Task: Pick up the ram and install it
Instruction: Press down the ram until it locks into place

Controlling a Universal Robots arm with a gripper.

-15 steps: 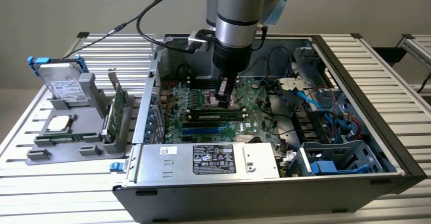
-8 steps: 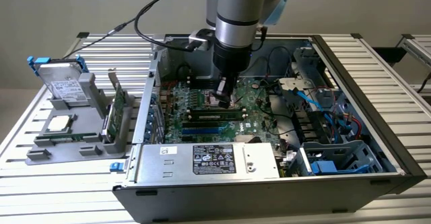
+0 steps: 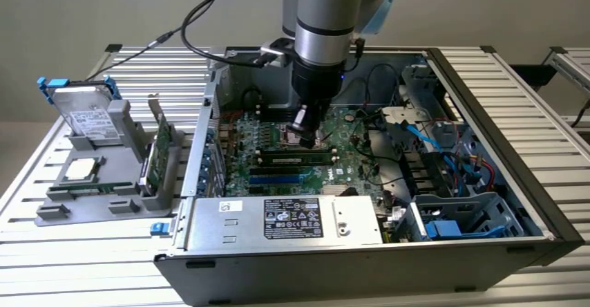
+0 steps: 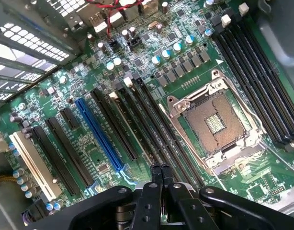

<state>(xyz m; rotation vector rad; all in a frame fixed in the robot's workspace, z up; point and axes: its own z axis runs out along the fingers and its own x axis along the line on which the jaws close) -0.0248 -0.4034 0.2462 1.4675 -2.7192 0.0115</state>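
The ram [image 3: 295, 158], a long green stick with black chips, stands on edge in a black slot on the motherboard [image 3: 276, 175] inside the open computer case. In the wrist view its thin top edge [image 4: 130, 127] runs along one of the slots beside the processor socket. My gripper [image 3: 300, 128] hangs just above the board, over the empty processor socket [image 3: 309, 140] and slightly behind the ram. Its two black fingers are pressed together in the wrist view [image 4: 161, 168], with nothing between them.
A grey rack at the exterior view's left holds a metal drive with blue tabs [image 3: 85, 113], a green card with a bracket [image 3: 162, 151] and a processor chip [image 3: 81, 169]. The power supply [image 3: 286, 220] sits at the case front. Blue cables [image 3: 433, 141] and drive cages fill the right side.
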